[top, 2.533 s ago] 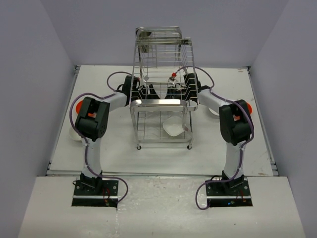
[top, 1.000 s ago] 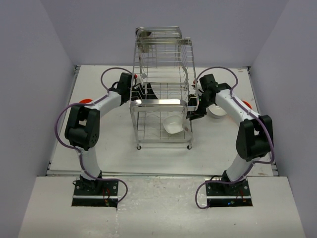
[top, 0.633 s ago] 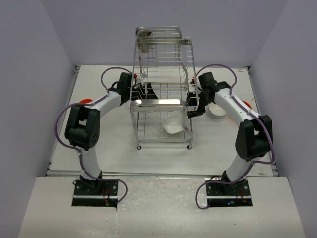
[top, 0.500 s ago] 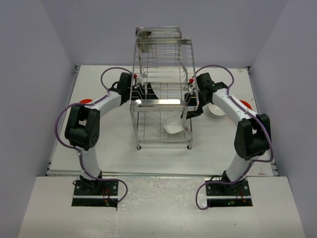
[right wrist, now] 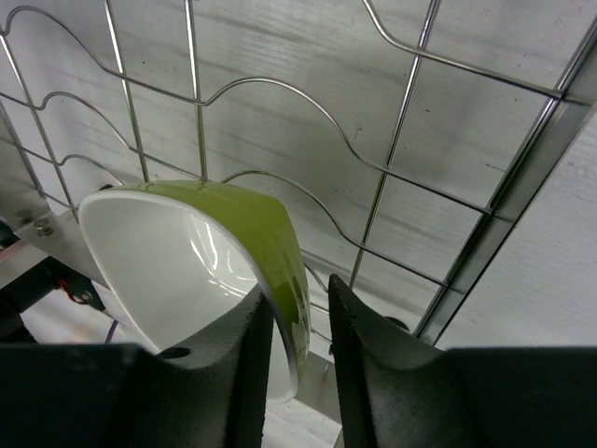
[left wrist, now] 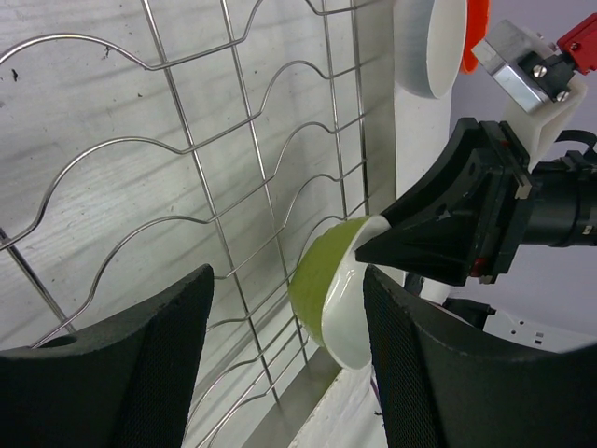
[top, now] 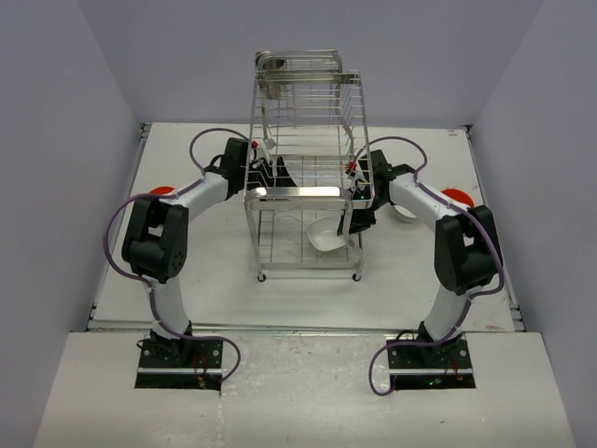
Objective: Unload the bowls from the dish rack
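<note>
Right hand [right wrist: 300, 299] is in at the right side of the dish rack [top: 298, 193], and it has the lime-green bowl [right wrist: 187, 252]! Its two black fingers [right wrist: 366, 373] sit narrow, pinched over the bowl's rim, one on the white inside and one on the green outside. The bowl is tipped up on its edge inside the rack, hard against the wavy chrome wires of the shelf near the rack's right frame; whether it rests on those wires I cannot tell.

Over on the other side, the left hand [left wrist: 283, 285] is at the rack's left face, fingers spread wide with nothing between them. Its camera looks straight through the wire grid at the green bowl and at the right hand clamped on it.

Down in the bottom tier, that same green bowl [top: 325, 235] lies tilted toward the right side.

Out on the surface [top: 280, 299], an orange bowl [top: 455, 195] lies right of the rack, partly behind the right arm, and just beside it, nearer the rack, is a pale bowl [top: 408, 212]. A second orange bowl [top: 160, 190] peeks out on the left, behind the left arm's elbow.
</note>
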